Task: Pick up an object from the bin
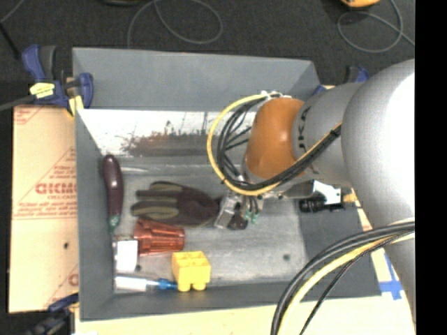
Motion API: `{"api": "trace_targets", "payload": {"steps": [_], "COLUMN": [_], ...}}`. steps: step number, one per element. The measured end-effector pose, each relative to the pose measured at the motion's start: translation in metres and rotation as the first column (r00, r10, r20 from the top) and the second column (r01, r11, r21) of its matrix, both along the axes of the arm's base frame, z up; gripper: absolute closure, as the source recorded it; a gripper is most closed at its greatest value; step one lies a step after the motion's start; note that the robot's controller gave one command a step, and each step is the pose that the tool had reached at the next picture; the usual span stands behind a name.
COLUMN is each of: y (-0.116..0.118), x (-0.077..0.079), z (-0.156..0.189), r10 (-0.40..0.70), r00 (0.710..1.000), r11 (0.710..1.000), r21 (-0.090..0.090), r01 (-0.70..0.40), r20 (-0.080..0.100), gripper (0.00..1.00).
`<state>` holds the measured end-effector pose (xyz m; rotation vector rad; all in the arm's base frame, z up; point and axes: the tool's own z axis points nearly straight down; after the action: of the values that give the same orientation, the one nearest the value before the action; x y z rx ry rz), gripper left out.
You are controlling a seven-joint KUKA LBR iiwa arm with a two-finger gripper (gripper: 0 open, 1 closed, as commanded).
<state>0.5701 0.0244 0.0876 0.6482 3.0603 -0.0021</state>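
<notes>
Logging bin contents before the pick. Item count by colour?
Dark: 2, handled tool, glove
Copper-red: 1, ribbed piece
White: 2, small box, blue-tipped pen
Yellow: 1, block
Total: 6

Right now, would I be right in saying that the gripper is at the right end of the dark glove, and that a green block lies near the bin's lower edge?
Not quite: the block is yellow, not green, as the camera view shows. The rest holds: the gripper is at the right end of the dark glove, and the block lies near the lower edge of the bin.
</notes>
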Motion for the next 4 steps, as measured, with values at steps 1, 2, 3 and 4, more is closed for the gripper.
{"api": "trace_targets", "payload": {"steps": [1,2,3,4], "y": [0.0000,0.0000,0.0000,0.0000], "x": [0.0000,-0.0001,-0.0001,-0.0001], "z": [0.0000,0.0000,0.0000,0.0000], "r10": [0.002,0.003,0.003,0.004], "r00": [1.000,1.000,1.000,1.000], "r11": [1.000,1.000,1.000,1.000], "r21": [0.000,0.000,0.000,0.000], "r01": [-0.002,-0.003,-0.003,-0.004], "r20": [0.000,-0.001,-0.001,-0.001], "gripper": [1.00,1.00,1.00,1.00]}}
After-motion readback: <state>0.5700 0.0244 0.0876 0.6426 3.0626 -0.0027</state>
